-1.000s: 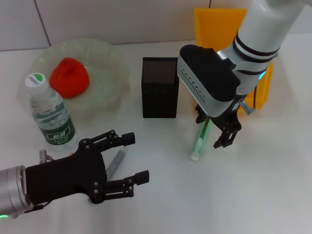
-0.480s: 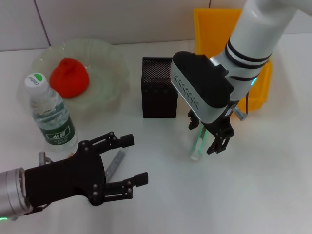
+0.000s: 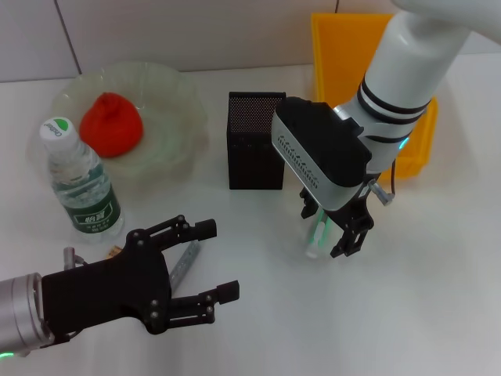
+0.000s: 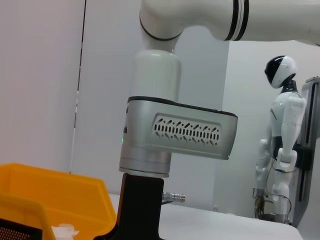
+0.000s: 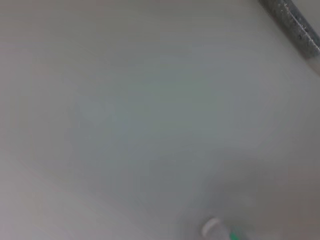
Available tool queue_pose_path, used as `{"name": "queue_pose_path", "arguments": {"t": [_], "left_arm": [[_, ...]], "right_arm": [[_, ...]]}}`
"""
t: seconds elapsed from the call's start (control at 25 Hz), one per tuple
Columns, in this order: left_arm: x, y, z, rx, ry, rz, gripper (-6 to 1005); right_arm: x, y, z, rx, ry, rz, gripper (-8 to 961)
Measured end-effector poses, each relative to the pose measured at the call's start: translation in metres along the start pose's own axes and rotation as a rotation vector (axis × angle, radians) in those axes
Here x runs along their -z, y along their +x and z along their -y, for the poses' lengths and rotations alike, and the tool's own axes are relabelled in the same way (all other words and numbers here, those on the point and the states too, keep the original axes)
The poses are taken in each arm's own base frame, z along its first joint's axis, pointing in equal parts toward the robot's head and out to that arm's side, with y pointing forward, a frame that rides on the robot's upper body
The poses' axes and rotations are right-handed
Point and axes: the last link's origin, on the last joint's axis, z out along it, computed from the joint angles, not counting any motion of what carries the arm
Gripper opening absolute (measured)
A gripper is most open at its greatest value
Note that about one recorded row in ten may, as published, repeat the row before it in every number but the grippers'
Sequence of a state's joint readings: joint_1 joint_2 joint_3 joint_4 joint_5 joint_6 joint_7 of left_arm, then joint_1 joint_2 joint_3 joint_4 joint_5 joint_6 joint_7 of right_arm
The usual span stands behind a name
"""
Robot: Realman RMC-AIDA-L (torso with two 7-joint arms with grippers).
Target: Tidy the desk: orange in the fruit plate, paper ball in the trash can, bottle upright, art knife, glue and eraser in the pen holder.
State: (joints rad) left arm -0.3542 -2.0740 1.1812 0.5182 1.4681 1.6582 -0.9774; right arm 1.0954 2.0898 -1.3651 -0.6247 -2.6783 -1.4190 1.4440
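My left gripper [image 3: 205, 268] is held well above the near left of the desk [image 3: 423, 313], fingers spread wide and holding nothing. The art knife [image 3: 184, 262], a grey bar, lies flat on the desk below those spread fingers. Just behind the gripper the bottle [image 3: 81, 188] stands upright, cap on. Behind the bottle the fruit plate [image 3: 176, 102] holds the orange [image 3: 111, 124]. The black mesh pen holder [image 3: 256, 141] stands at centre, well apart from the left gripper.

My right gripper [image 3: 333, 231] points down at the desk to the right of the pen holder, fingers parted and set on either side of the glue [image 3: 315, 236], a green stick with a white cap lying on the desk. I cannot tell whether the fingers touch it. The right wrist view shows the white cap of the glue [image 5: 212, 227] on bare desk. Behind the right arm stands the yellow trash can [image 3: 340, 43].
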Motion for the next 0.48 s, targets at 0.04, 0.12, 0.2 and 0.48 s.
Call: {"name": "queue_pose_path", "arguments": {"t": [0.04,0.12,0.2,0.48], "left_arm": [[0.0000,0.0000,0.0000,0.000,0.000,0.000,849],[0.0001,0.0000,0.0000,0.000,0.000,0.000,849],[0.0004,-0.0003,-0.0003,0.001,0.001,0.000,849],[0.0005,-0.0004,-0.0004,0.001,0.002,0.000,849]], "right_arm": [[-0.0008,-0.0001,0.0000,0.001,-0.001,0.000,752],[-0.0027,-0.0011,-0.0001,-0.001,-0.004,0.006,752],[-0.0029,-0.0014,0.0002,0.000,-0.003,0.007,743],[-0.0031,-0.0017,0.0007,0.005,0.000,0.009,712]]}}
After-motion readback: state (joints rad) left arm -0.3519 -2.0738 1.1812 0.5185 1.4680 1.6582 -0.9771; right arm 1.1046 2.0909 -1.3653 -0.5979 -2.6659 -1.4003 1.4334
